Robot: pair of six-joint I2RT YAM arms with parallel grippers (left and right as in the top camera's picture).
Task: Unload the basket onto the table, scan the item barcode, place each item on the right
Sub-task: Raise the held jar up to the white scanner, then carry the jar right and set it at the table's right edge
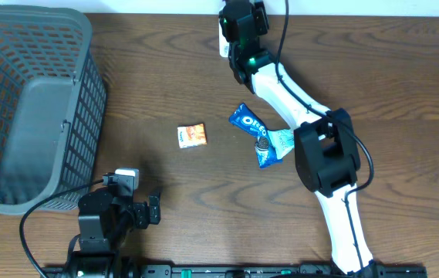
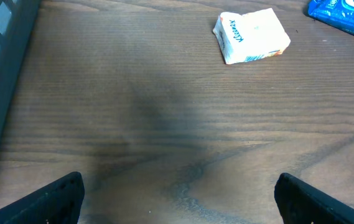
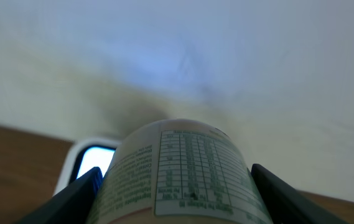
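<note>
Bottle [image 3: 183, 168] clamped in my right gripper [image 3: 177, 199], label up (scanner [image 3: 91, 160] just beyond); left gripper [image 2: 183, 200] jaws apart.

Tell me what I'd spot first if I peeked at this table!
Probably the right arm's fingers at the far edge of the table, gripping a round labelled container in front of a white device with a glowing window. Next comes the blue Oreo pack in the middle, and then the big grey mesh basket on the left.
</note>
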